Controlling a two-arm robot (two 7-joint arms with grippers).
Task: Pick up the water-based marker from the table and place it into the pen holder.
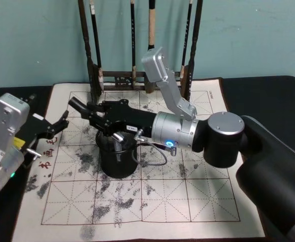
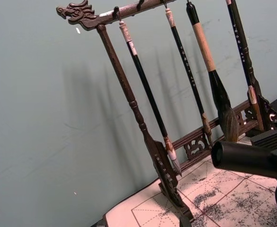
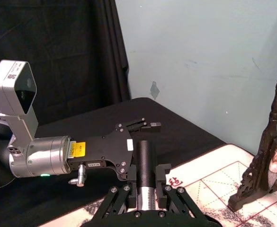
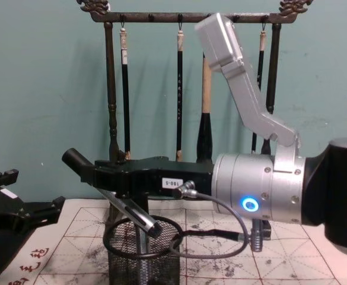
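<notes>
Your right claw [image 1: 86,112] reaches across the middle of the surface, extended well over the pen holder [image 1: 116,156], and it is pinching the water-based marker [image 1: 77,104]. In the right wrist view the marker [image 3: 147,163] lies lengthwise between the fingers [image 3: 163,174], which press against its dark barrel on both sides. From the chest view you see the marker [image 4: 77,161] tilted, its free end pointing up and toward your left, sticking out past the claw [image 4: 111,172] above the left rim of the black wire-mesh pen holder [image 4: 142,255]. The marker is held in the air, above and slightly to the left of the cup's opening, not inside it.

Your left claw [image 1: 56,125] sits at the left edge of the grid-printed mat [image 1: 197,196], near the marker's tip but apart from it. Its fingers are spread and grip nothing.

The pen holder stands upright on the ink-stained mat, under the right wrist. Behind it, at the far edge of the mat, the dark wooden brush rack [image 4: 111,107] stands against the teal wall [image 4: 37,89], with several calligraphy brushes [image 4: 179,95] hanging from its top bar.
</notes>
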